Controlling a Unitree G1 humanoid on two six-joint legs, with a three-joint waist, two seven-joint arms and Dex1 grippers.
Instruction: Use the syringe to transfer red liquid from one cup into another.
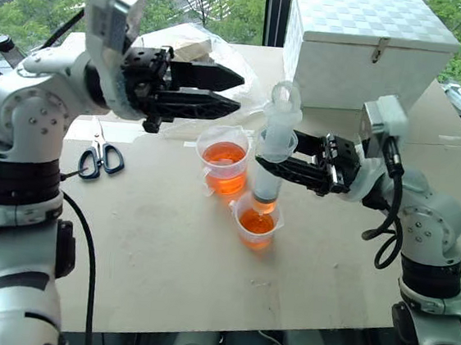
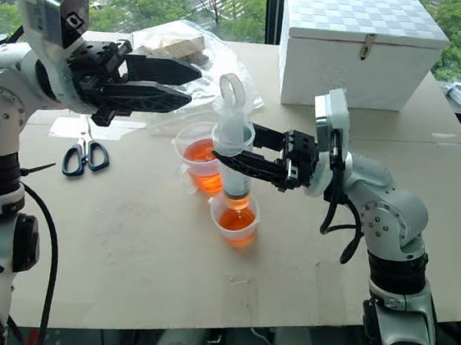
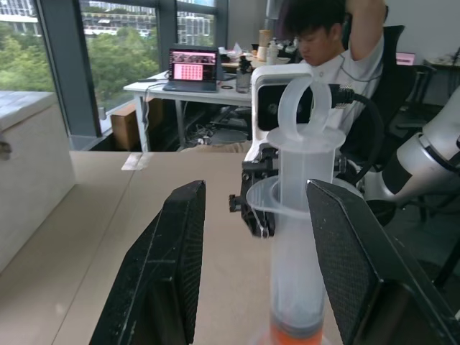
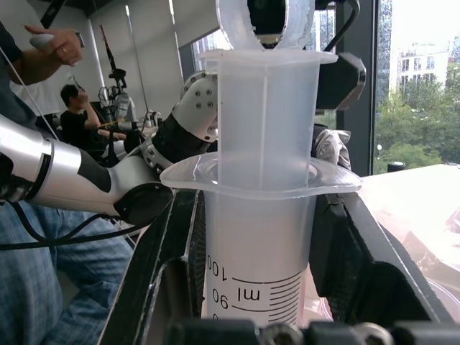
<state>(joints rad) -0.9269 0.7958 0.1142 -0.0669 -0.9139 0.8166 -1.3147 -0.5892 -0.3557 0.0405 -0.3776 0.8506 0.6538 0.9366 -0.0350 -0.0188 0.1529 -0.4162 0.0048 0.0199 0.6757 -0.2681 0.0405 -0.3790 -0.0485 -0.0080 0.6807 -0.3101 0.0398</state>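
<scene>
Right claw (image 1: 286, 158) clamping syringe (image 1: 273, 154), barrel marked "100", "90", "ml"

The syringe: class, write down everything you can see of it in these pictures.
The syringe is a large clear plastic barrel with printed graduation marks, a wide finger flange and a white plunger ending in a ring. It stands upright, tip down over the shorter cup, with orange-red liquid showing at its lower end. The right claw is shut on the barrel just under the flange. The left claw is open beside the plunger, not touching it.
</scene>
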